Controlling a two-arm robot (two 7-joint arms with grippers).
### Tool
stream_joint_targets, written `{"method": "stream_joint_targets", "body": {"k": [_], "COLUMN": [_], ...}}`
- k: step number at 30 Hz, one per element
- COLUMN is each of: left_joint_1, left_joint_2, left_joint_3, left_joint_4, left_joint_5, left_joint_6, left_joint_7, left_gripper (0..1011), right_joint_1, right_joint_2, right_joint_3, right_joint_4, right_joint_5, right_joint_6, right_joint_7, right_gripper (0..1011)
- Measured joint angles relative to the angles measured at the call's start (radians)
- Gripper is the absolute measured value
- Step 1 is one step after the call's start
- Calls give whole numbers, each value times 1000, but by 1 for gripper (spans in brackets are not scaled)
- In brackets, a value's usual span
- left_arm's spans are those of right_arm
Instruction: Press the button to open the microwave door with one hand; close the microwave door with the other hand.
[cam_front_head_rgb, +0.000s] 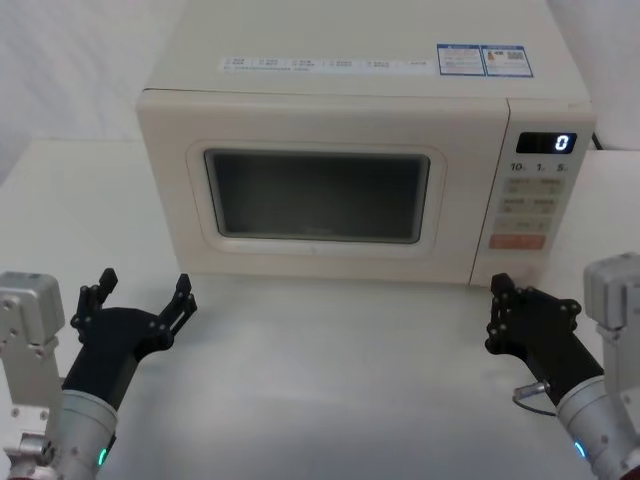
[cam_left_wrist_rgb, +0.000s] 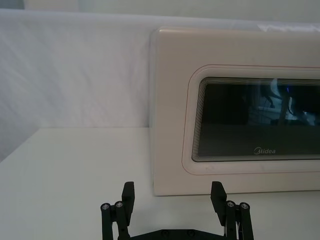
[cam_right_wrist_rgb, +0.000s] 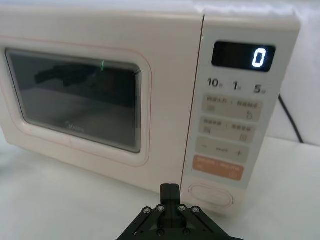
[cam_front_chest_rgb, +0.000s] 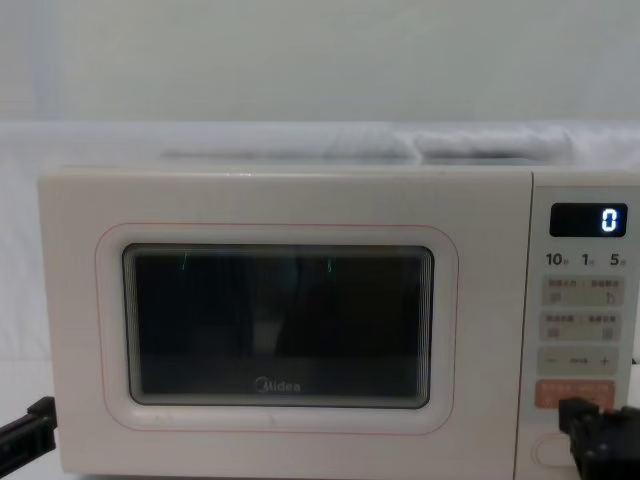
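Microwave door (cam_front_head_rgb: 318, 190) shut flush against the oven body, facing the robot, dark window in the middle, "Midea" logo under the glass in chest view; door takes up the left and centre of the front; control panel (cam_front_head_rgb: 535, 190) on the right side, display (cam_front_head_rgb: 546, 142) reading 0; orange key (cam_right_wrist_rgb: 218, 169) low on the panel; the button (cam_right_wrist_rgb: 211, 195) sits directly below the orange key, lowest key on the panel, wide cream oval; microwave stands on a white tabletop (cam_front_head_rgb: 330, 380), toward the far side.

Left claw (cam_front_head_rgb: 145, 297) on the near left, over the tabletop, fingers spread apart, released, grasping nothing; it sits just near of the door's lower left corner, not touching; in left wrist view both fingers (cam_left_wrist_rgb: 128, 196) point at the door's bottom left edge with tabletop between.

Right claw (cam_front_head_rgb: 502, 310) on the near right, fingers drawn together, clenched on nothing; tip lies just near of the panel's lower edge, close to the button; in right wrist view the closed tip (cam_right_wrist_rgb: 169, 192) is near and just left of the button, a small gap showing, no contact seen; in chest view the right claw (cam_front_chest_rgb: 578, 418) overlaps the lower right corner of the panel, partly covering the button.
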Motion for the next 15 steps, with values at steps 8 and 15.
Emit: {"method": "stream_joint_targets", "body": {"k": [8,15], "left_joint_1": [0,0], "left_joint_2": [0,0], "left_joint_3": [0,0], "left_joint_4": [0,0], "left_joint_5": [0,0], "left_joint_6": [0,0], "left_joint_7": [0,0], "left_gripper": [1001,1001], "right_joint_1": [42,77], "right_joint_2": [-19,-37], "right_joint_3": [14,19], "right_joint_4": [58,102], "right_joint_5": [8,18], "right_joint_6": [33,62], "right_joint_7": [37,47], "right_gripper": [0,0]}}
